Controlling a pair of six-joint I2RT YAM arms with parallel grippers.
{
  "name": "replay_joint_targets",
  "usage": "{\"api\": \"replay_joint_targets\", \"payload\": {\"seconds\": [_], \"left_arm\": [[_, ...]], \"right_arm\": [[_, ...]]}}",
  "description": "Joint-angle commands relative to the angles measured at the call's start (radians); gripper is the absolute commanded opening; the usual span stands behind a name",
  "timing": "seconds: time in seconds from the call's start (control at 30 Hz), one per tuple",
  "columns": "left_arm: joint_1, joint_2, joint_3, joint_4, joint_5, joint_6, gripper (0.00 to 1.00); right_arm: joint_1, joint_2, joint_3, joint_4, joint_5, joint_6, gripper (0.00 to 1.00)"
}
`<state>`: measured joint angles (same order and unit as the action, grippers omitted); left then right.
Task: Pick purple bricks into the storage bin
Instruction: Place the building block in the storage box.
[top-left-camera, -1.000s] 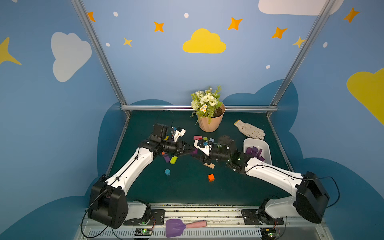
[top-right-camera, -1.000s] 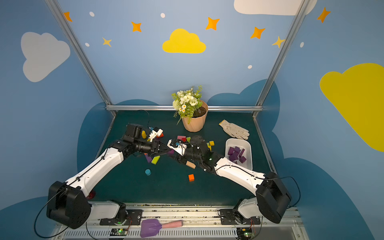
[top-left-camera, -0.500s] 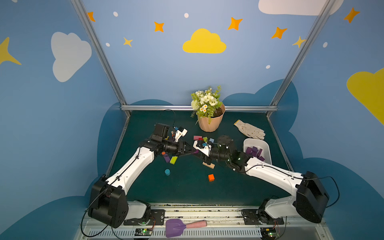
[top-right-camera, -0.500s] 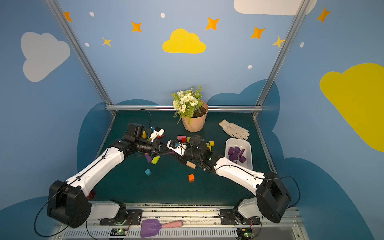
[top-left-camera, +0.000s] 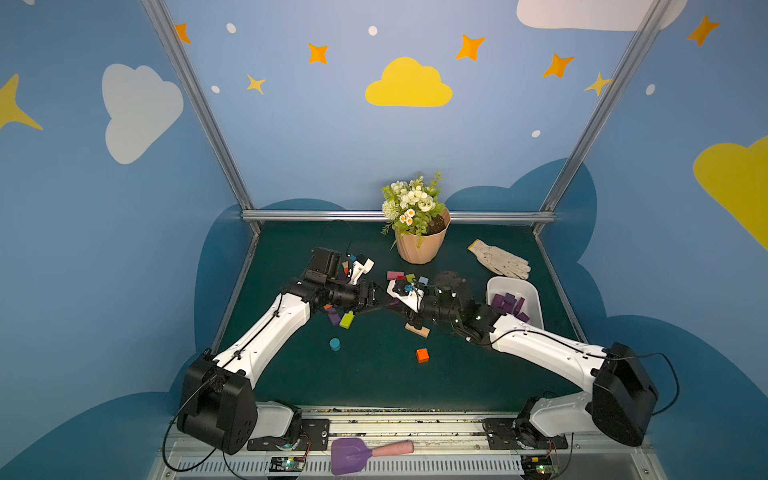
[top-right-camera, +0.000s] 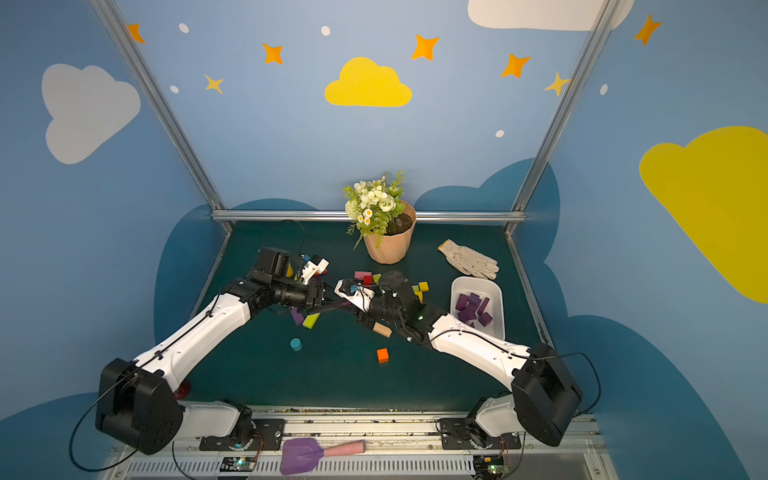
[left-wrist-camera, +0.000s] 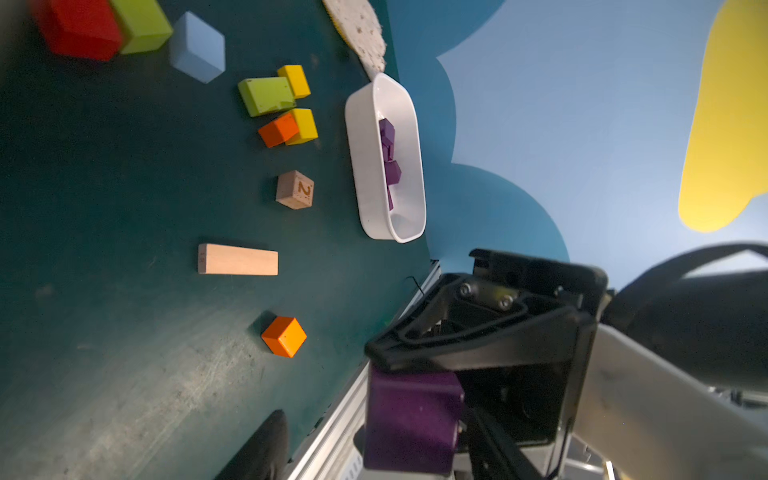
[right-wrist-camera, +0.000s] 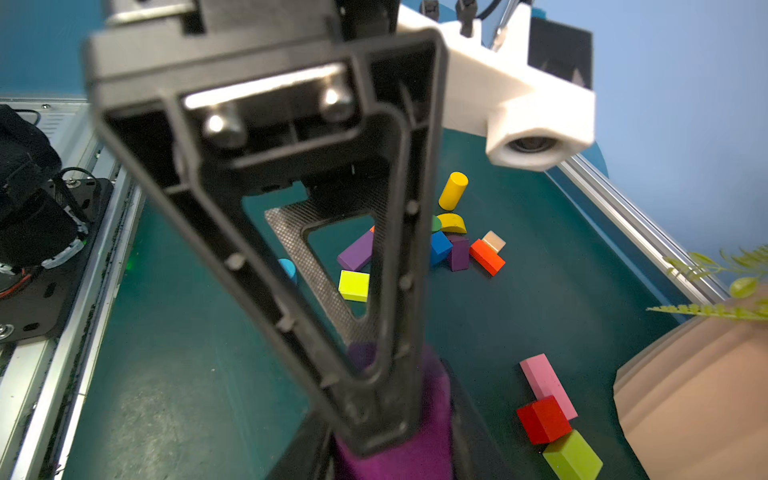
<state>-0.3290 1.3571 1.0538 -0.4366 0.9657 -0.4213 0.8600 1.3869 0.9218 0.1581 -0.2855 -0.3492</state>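
Note:
Above the middle of the table my two grippers meet tip to tip. My right gripper (top-left-camera: 395, 304) is shut on a dark-purple brick (left-wrist-camera: 413, 419), which fills the space between its fingers. My left gripper (top-left-camera: 379, 306) is open around the same brick: one of its fingers (left-wrist-camera: 266, 449) stands well clear of the brick's side. The white storage bin (top-left-camera: 536, 299) lies at the right and holds several purple bricks (top-left-camera: 507, 301). On the mat under the left arm lie two more purple bricks, one (right-wrist-camera: 355, 251) flat and one (right-wrist-camera: 459, 253) on end.
A peach flowerpot (top-left-camera: 419, 245) and a white glove (top-left-camera: 498, 259) are at the back. Loose on the mat are a wooden plank (top-left-camera: 417, 330), an orange cube (top-left-camera: 422, 355), a blue cylinder (top-left-camera: 334, 343), a lime block (top-left-camera: 347, 320) and a pink block (right-wrist-camera: 546, 382). A purple spade (top-left-camera: 353, 455) lies on the front rail.
The right gripper has shut on the purple brick that the left gripper held. The left gripper has then opened. Both arms have stayed almost still.

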Motion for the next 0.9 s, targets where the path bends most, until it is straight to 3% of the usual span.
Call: {"api": "replay_joint_targets", "payload": {"seconds": [0.0,0.2,0.5,0.6,0.77,0.87], "left_arm": [[0.017,0.002,0.018,0.018,-0.057,-0.006,0.77],[0.038,-0.007,0.016,-0.004,-0.141,0.006,0.87],[0.052,-0.024,0.029,-0.107,-0.409,0.041,1.00],[0.052,-0.021,0.023,-0.141,-0.532,0.051,1.00],[0.051,-0.012,0.015,-0.220,-0.848,0.059,1.00],[0.051,-0.006,0.029,-0.246,-0.904,0.058,1.00]], "right_arm": [[-0.013,-0.048,-0.038,-0.009,0.033,0.066,0.26],[-0.029,-0.065,-0.076,-0.043,0.084,0.145,0.27],[-0.081,-0.081,-0.092,-0.125,0.191,0.262,0.27],[-0.097,-0.086,-0.095,-0.153,0.274,0.314,0.28],[-0.118,-0.092,-0.094,-0.213,0.463,0.394,0.28],[-0.136,-0.094,-0.087,-0.263,0.575,0.445,0.28]]}}
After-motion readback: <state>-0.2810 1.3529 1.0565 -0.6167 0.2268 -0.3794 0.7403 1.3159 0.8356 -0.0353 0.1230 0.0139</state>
